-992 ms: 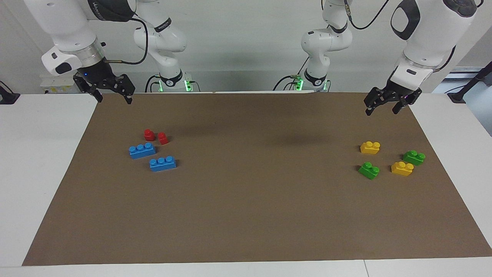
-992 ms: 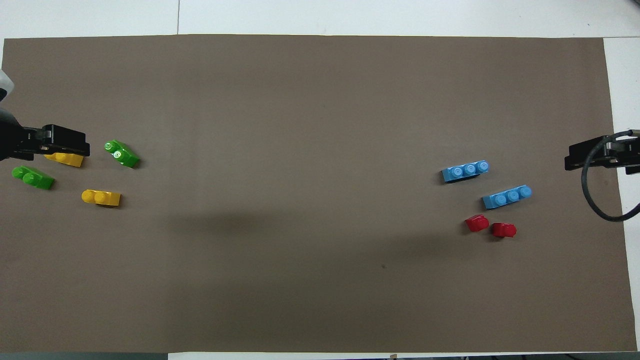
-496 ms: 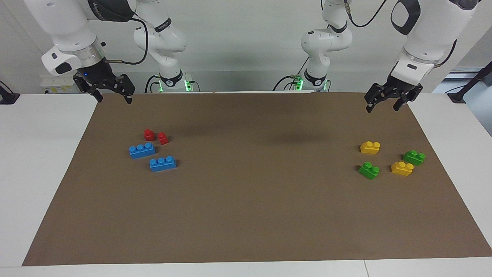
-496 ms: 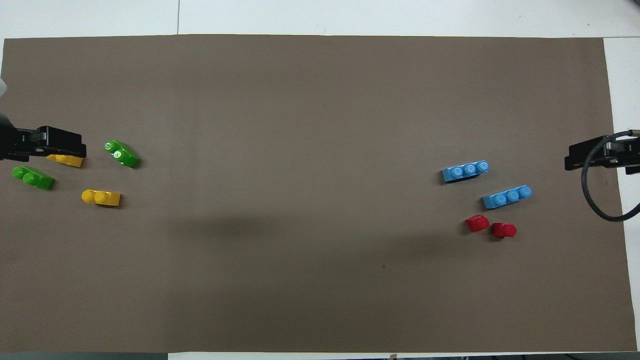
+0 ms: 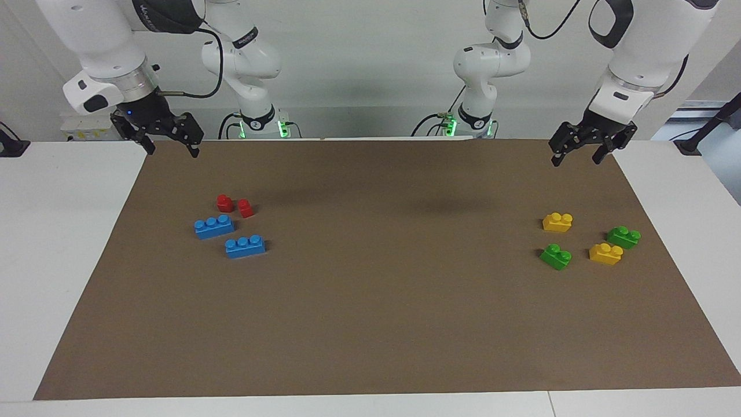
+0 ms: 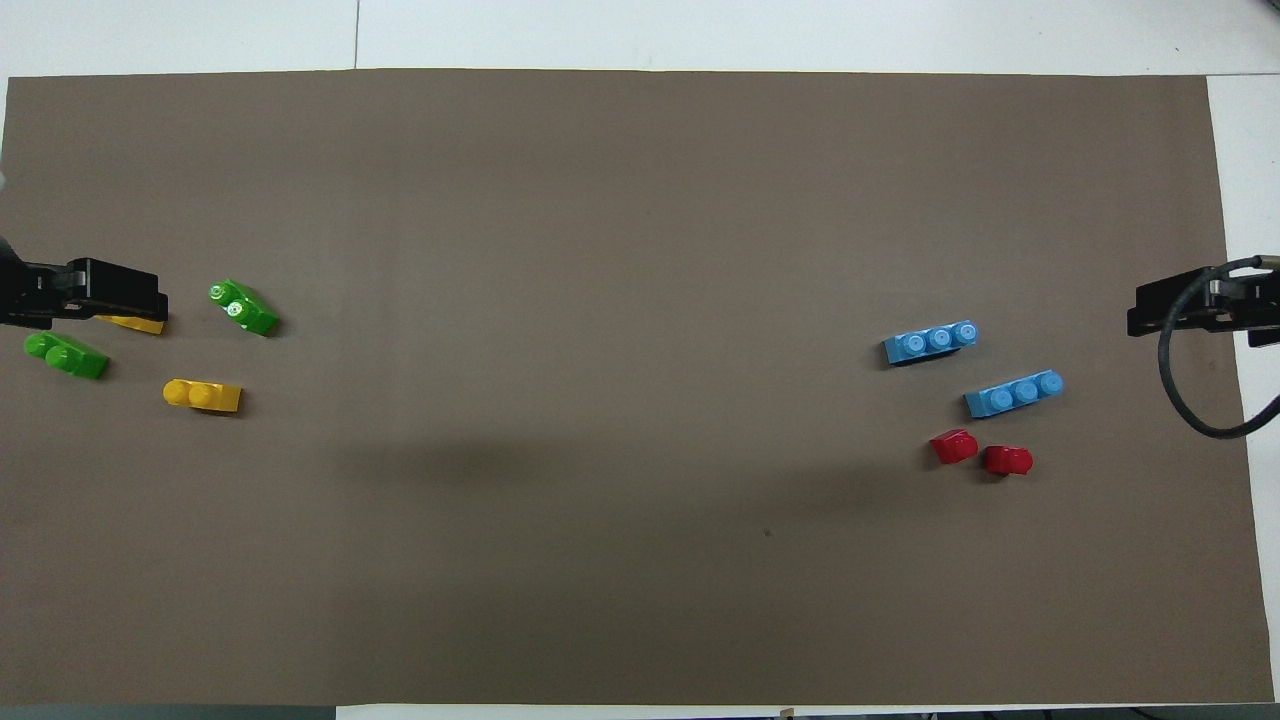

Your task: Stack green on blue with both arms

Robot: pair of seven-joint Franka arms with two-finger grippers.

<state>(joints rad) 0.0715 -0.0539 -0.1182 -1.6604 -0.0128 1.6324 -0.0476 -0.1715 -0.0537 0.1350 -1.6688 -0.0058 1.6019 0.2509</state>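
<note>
left gripper [image 5: 576,155] hung in the air with its jaws spread wide and nothing in them, over the brown mat's [image 5: 370,324] left side. right gripper [image 5: 169,143] likewise hung wide open and empty over the mat's right side.

both green bricks sat on the mat below the left gripper, about as far from the robots as it. green brick a [image 5: 556,256] lay almost straight inward from that claw, its long axis skewed to the mat's edges. green brick b [image 5: 623,237] sat more toward the mat's side edge. two yellow bricks [image 5: 557,222] lay among them. the left arm was clearly the nearer one for green.

the blue bricks [image 5: 214,226] lay below and inward from the right gripper, long axes roughly across the table, with the red bricks [image 5: 234,205] on the robots' side of the blue.

against one second earlier: left gripper had risen and drawn back slightly toward its base. right gripper and all bricks unchanged.
</note>
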